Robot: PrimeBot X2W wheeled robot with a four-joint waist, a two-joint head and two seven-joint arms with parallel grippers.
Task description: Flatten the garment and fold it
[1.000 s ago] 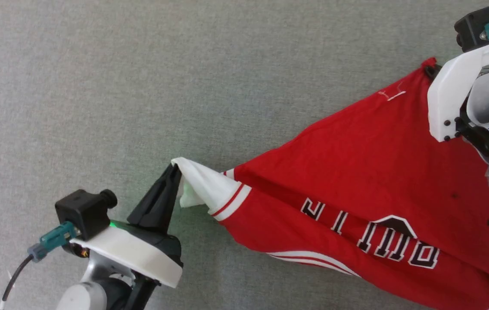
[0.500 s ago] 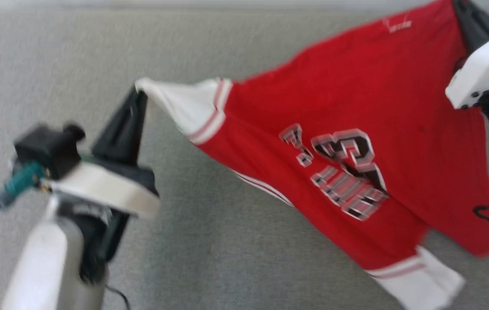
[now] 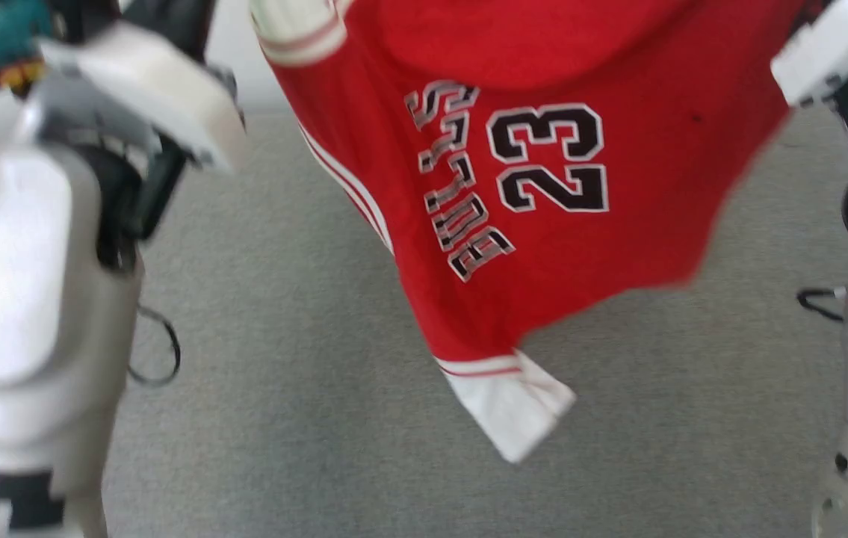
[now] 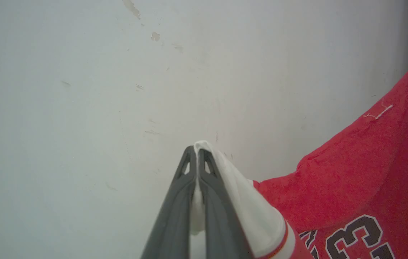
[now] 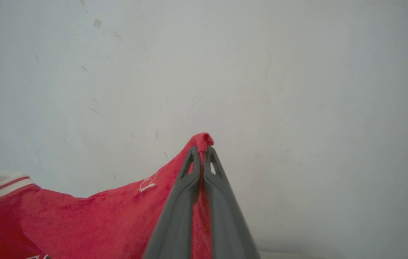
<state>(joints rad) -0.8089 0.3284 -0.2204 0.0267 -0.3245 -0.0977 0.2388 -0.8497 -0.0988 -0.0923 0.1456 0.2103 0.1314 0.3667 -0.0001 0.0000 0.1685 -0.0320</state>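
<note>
Jersey (image 3: pixel 543 187) hung below my two clenched claws, stretched between them: left claw (image 4: pixel 197 151) pinching a white sleeve (image 4: pixel 250 212), right claw (image 5: pixel 202 148) a red corner (image 5: pixel 204 138).

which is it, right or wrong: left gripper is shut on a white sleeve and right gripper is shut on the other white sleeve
Wrong: the right gripper is shut on red cloth of the garment, as the right wrist view shows. The left gripper is shut on a white sleeve.

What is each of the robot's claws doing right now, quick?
Left gripper: shut on the white sleeve of the red jersey.
Right gripper: shut on the jersey's red edge.
</note>
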